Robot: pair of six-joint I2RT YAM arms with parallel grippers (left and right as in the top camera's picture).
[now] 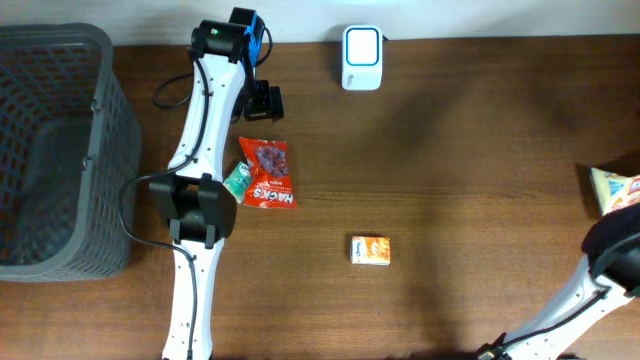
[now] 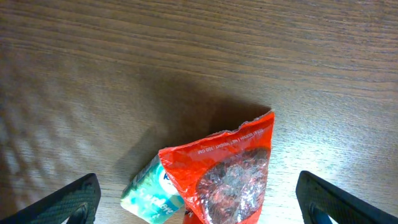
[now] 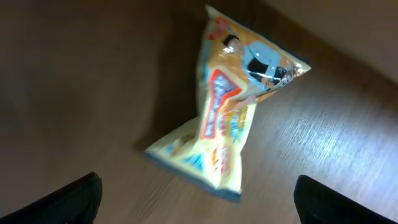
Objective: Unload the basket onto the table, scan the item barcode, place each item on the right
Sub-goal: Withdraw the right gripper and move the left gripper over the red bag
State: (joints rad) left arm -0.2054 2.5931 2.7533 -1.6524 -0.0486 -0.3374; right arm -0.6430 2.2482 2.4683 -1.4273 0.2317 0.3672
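Far right of the scanner, a yellow packet lies under the wide-spread right gripper; mid-body gripping is advised. The left gripper is spread wide too.

basket — dark grey mesh, far left | table — brown wood

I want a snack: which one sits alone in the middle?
The little orange box. The red bag overlaps a green packet; the yellow bag is at the edge.
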